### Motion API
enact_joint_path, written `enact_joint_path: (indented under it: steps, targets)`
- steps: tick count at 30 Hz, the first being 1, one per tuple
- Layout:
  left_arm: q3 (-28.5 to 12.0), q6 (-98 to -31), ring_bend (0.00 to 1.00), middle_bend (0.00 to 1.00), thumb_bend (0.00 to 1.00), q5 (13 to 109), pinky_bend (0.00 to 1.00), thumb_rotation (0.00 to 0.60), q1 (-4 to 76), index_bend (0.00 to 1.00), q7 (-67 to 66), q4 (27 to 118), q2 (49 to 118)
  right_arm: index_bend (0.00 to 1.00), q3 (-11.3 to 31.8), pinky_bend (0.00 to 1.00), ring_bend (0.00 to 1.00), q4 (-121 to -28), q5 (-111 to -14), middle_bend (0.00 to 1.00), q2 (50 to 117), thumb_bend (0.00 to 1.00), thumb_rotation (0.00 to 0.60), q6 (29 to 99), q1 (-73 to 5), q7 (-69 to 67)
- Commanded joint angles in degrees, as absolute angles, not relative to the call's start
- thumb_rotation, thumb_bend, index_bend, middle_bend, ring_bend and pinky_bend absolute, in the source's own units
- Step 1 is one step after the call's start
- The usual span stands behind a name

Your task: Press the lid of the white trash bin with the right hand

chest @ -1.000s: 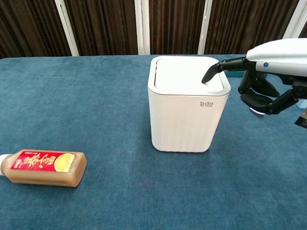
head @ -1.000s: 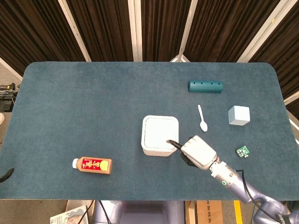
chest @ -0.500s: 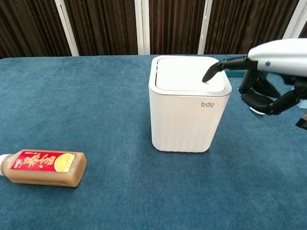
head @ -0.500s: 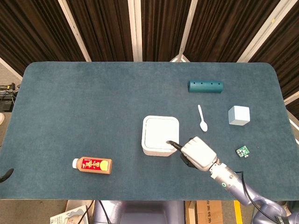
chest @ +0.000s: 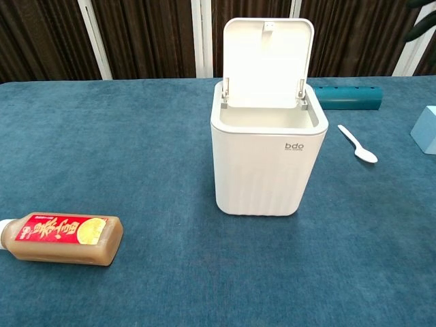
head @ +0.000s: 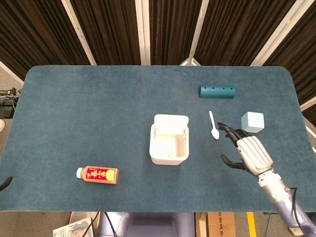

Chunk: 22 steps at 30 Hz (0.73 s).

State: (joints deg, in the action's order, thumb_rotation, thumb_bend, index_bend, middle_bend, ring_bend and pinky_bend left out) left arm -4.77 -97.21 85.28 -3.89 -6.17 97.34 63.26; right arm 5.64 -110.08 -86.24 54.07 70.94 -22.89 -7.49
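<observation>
Near table centre: white trash bin (head: 169,139), lid (chest: 268,62) standing upright at the back, at 12 o'clock, cavity exposed. At 3 o'clock, well apart from it, right hand (head: 249,153) empty with fingers spread; left hand barely in view, a fingertip at the head view's left edge. Probably light, rigid, smooth plastic with a spring latch, best pressed gently on the lid's front edge, lest the bin slide.

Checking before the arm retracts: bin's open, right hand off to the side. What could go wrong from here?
1. The right hand hovers near the spoon and cube; a careless retract might knock either.
2. The lid stands upright above the bin; an arm sweeping low across the table could clip it or shove the bin.
</observation>
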Motion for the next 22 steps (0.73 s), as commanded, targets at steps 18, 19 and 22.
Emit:
enact_joint_path:
  steps: [18,19,22]
  targets:
    - [-2.4,-96.9,0.00,0.00,0.02,90.1,0.00,0.600,-3.7,0.10,-4.0,96.0,62.3,0.06,1.2,0.17,0.19,-91.8,-86.5,0.17,68.8,0.34,0.600,95.4,-5.1,13.3]
    - [-2.2,-96.8,0.00,0.00,0.02,90.4,0.00,0.600,-3.7,0.10,-3.7,96.0,62.1,0.06,1.3,0.17,0.18,-91.9,-85.9,0.17,68.8,0.34,0.600,95.1,-5.0,14.7]
    - [-2.0,-96.9,0.00,0.00,0.02,91.0,0.00,0.600,-3.6,0.10,-2.6,95.6,61.9,0.06,1.8,0.15,0.18,-92.9,-84.5,0.16,68.8,0.34,0.600,94.5,-4.8,17.6]
